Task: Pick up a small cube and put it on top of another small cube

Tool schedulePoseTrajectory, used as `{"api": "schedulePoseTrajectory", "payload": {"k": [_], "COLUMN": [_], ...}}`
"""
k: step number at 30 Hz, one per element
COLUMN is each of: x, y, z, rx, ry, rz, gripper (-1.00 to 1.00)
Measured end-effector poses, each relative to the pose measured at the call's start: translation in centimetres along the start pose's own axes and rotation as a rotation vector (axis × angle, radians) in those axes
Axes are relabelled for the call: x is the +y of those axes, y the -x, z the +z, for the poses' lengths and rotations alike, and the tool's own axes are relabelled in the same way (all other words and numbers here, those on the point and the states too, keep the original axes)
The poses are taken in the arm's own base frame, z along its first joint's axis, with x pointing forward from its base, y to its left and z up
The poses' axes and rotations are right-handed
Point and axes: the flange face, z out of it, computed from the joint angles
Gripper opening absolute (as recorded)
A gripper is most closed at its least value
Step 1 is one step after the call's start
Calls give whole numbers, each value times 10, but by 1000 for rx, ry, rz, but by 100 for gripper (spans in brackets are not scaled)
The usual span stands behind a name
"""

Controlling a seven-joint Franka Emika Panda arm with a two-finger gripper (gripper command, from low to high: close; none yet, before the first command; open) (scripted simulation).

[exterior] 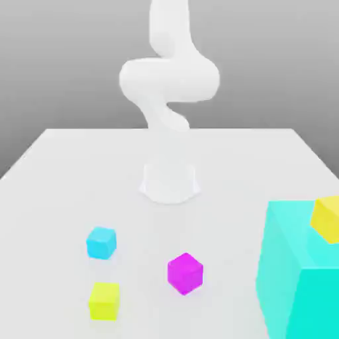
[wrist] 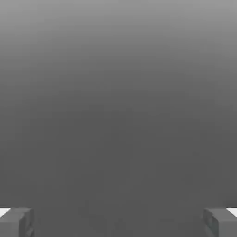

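One white counter [exterior: 59,192] carries five blocks: one huge turquoise block [exterior: 301,278] and four small cubes, one each of blue, magenta, lime and golden yellow. One white arm [exterior: 169,79] stands at the counter's middle, well behind the cubes.

The turquoise block, the landmark here, sits at the near corner on the exterior view's right and is cut off by the picture's right and lower edges, so its full extent is hidden. The golden cube [exterior: 326,218] sits tilted at that block's upper right, with its far side cut off by the frame edge; whether it rests on the block or stands behind it cannot be told. The magenta cube [exterior: 185,273] lies on the counter to the left of the turquoise block, apart from it. The blue cube [exterior: 101,242] lies farther left still, a little behind the magenta one, and the lime cube [exterior: 104,300] sits just in front of the blue cube, nearest the camera.

The arm rises from a round base, bends in an S-shaped fold and runs out of the picture's top. In the hand view the end effector [wrist: 118,222] has its two grey fingertips [wrist: 16,222] at opposite lower corners, spread wide apart with nothing between them, facing plain grey.
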Motion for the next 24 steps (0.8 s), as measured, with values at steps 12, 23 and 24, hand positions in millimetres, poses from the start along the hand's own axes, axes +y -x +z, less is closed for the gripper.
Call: {"api": "schedulePoseTrajectory", "payload": {"k": [12, 23, 24], "x": [213, 383, 386], "y": [62, 186, 189], "z": [231, 309, 313], "rx": [-241, -459, -459], "ry": [385, 566, 567], "rz": [91, 205, 205], "gripper": [0, 0, 0]}}
